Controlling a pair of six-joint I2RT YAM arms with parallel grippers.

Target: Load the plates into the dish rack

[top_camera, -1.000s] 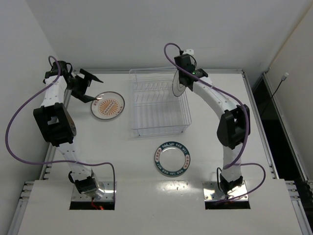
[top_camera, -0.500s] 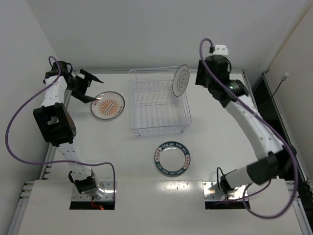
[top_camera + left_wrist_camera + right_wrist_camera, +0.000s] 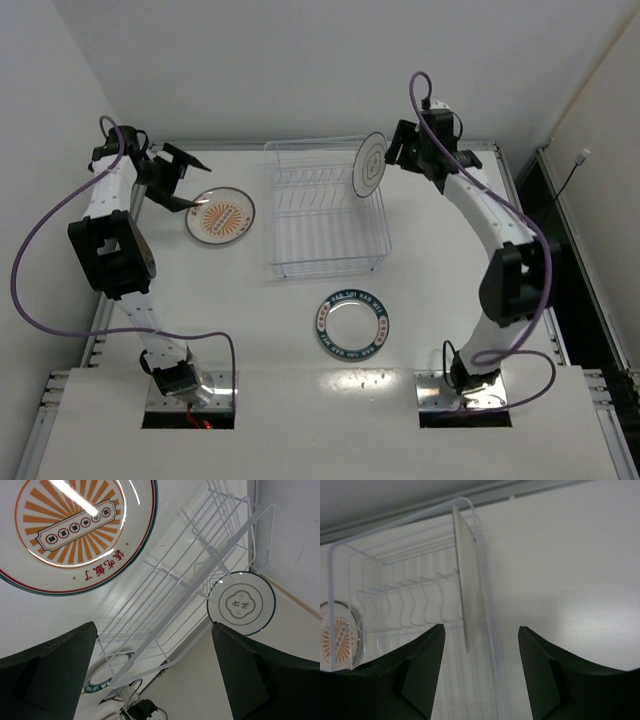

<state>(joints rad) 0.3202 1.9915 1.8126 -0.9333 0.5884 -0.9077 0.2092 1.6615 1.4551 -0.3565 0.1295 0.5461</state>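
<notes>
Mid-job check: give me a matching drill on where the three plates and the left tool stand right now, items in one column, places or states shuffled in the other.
Items
1. sunburst plate
2. white ringed plate
3. blue-green rimmed plate
4. left tool

Places or states
A. flat on the table, between the dish rack and the arm bases
B. open, holding nothing
C. standing upright at the rack's right end
D. flat on the table, left of the rack

Pairs: 1-D, 2-C, 3-A, 4-B

plate blocks rack's right end, left free
</notes>
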